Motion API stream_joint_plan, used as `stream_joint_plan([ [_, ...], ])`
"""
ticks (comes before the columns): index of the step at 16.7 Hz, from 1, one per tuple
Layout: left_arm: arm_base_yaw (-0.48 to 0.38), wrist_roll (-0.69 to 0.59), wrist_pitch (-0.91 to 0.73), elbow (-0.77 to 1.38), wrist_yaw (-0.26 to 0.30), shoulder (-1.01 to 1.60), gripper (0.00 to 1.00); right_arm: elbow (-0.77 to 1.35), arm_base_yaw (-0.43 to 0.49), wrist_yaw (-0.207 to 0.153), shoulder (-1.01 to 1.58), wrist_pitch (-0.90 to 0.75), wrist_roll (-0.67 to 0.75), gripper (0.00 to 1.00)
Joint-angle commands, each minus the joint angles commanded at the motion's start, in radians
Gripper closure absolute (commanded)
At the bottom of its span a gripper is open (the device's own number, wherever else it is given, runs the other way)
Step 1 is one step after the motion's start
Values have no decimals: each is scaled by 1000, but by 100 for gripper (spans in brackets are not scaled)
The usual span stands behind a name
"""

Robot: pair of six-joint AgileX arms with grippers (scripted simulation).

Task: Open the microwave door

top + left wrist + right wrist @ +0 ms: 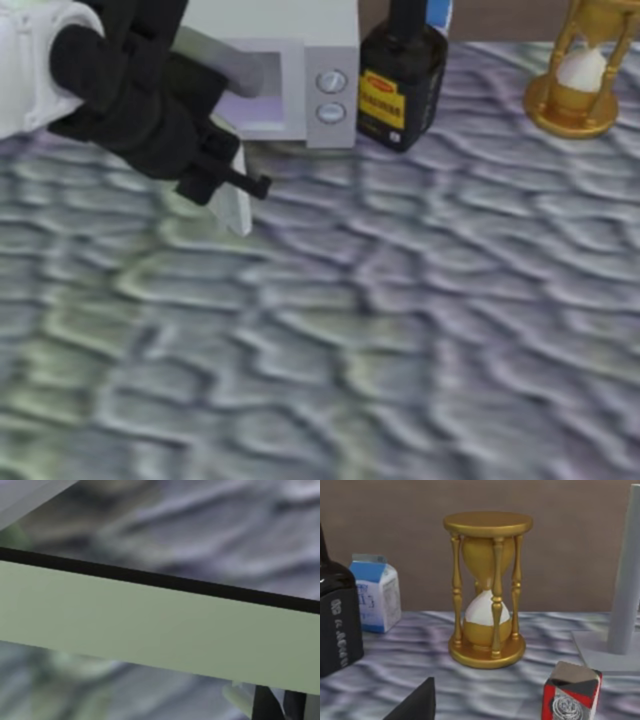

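Note:
The microwave (300, 25) stands at the back of the table, left of centre, with its cavity showing. Its door (238, 208) is swung out toward the front, hinged on the left. My left gripper (236, 181) is shut on the door's free edge by the handle. In the left wrist view the door's edge (160, 625) crosses the picture as a pale band, with the handle (240, 700) beside my dark fingers (265, 707). The right arm is out of the top view; its wrist view shows only one dark fingertip (422, 700).
A dark sauce bottle (402, 85) stands right of the knob strip (331, 97), with a milk carton (437, 12) behind it. A golden hourglass (580, 80) is at the back right. The right wrist view shows a red-and-black box (570, 695) and a grey stand (625, 580).

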Motion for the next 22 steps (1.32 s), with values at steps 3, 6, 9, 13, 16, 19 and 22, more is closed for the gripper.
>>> stream_joint_plan([
  [3, 22, 53, 3, -16, 30, -28, 100, 0, 0, 0, 0, 0, 0, 0],
  [6, 22, 55, 4, -16, 31, -30, 100, 0, 0, 0, 0, 0, 0, 0],
  [9, 22, 55, 4, -16, 31, -30, 100, 0, 0, 0, 0, 0, 0, 0],
  [13, 22, 55, 4, -16, 31, -30, 100, 0, 0, 0, 0, 0, 0, 0],
  [16, 22, 55, 4, -16, 31, -30, 100, 0, 0, 0, 0, 0, 0, 0],
  [19, 22, 55, 4, -16, 31, -30, 100, 0, 0, 0, 0, 0, 0, 0],
  [22, 22, 55, 4, -16, 31, -30, 100, 0, 0, 0, 0, 0, 0, 0],
])
